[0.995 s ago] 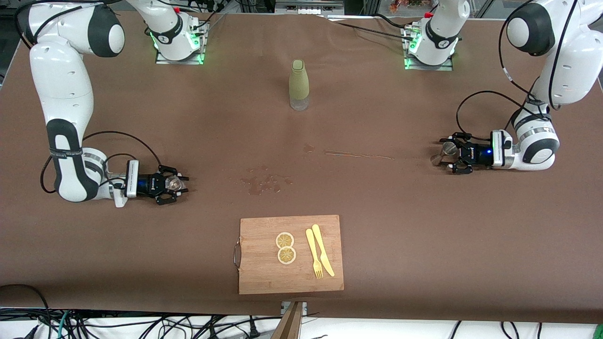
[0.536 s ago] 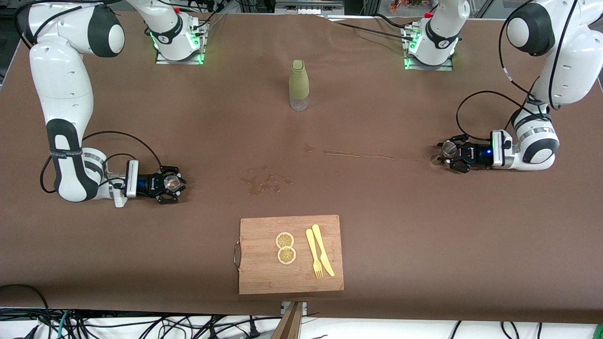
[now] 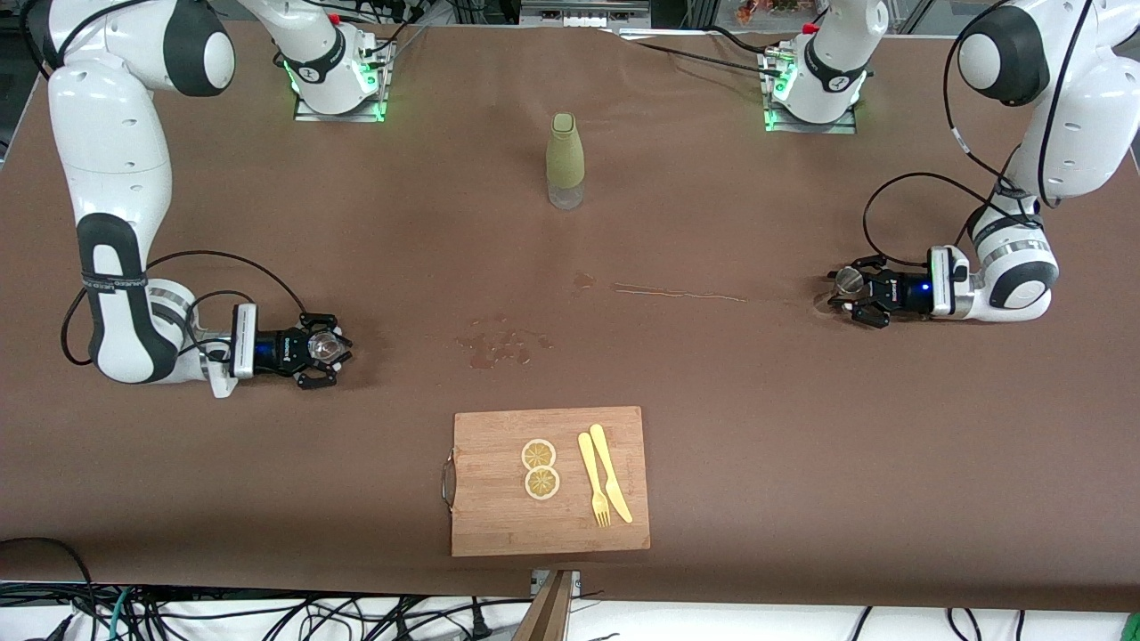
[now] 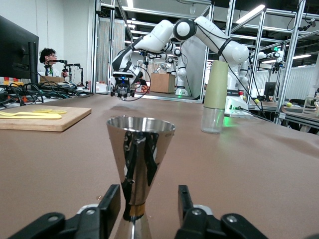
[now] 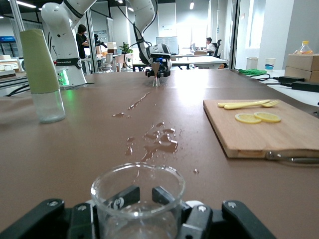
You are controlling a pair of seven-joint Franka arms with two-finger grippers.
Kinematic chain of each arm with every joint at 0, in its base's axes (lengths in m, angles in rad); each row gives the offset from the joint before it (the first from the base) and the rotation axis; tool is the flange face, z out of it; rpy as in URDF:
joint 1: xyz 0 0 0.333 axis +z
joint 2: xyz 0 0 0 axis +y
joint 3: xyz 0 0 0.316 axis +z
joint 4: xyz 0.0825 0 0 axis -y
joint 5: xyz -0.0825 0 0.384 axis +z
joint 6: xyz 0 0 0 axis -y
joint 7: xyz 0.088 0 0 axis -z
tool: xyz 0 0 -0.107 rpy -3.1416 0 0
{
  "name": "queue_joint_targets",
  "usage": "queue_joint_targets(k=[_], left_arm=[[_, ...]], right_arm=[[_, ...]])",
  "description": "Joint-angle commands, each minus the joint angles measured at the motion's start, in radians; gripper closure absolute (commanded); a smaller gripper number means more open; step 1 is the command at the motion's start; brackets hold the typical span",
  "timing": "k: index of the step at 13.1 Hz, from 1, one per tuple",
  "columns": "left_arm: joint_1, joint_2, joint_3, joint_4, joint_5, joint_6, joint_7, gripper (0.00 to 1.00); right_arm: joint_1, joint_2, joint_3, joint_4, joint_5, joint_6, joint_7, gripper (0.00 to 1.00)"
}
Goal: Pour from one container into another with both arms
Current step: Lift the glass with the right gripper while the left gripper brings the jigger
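Note:
A clear glass cup [image 3: 326,342] is held just above the brown table toward the right arm's end, with my right gripper [image 3: 328,349] low and shut on it. In the right wrist view its fingertips [image 5: 124,195] show through the glass cup [image 5: 102,204]. Toward the left arm's end a steel jigger [image 3: 846,281] stands upright. My left gripper [image 3: 844,292] is closed around the lower half of it. In the left wrist view the jigger [image 4: 140,149] rises between the fingers [image 4: 110,204], one finger against its waist and a small gap at the other.
A green bottle with a clear base [image 3: 565,160] stands mid-table near the robots' bases. Spilled liquid [image 3: 503,347] and a thin wet streak [image 3: 677,292] lie between the grippers. A wooden cutting board [image 3: 499,521] with lemon slices [image 3: 540,469] and yellow cutlery [image 3: 604,485] sits nearest the camera.
Both grippers have closed from open, the left on the jigger and the right on the glass. The right arm has drawn back slightly toward its end of the table.

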Motion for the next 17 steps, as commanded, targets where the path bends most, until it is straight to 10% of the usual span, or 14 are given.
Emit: queue_joint_targets(k=[1,4,17], left_arm=[[-0.013,-0.003,0.014,-0.032,-0.011,0.024,0.204,0.56],[-0.011,0.003,0.015,-0.035,-0.011,0.033,0.206,1.00],[-0.042,-0.049,-0.032,-0.004,-0.008,0.059,0.154,1.00]], right_arm=[[0.028,-0.086,-0.002,-0.029,0.012,-0.007,0.082,0.79],[0.078,-0.230,-0.002,-0.061,0.012,0.045,0.187,0.79],[0.292,-0.494,-0.002,-0.165,0.004,0.298,0.536,0.78]])
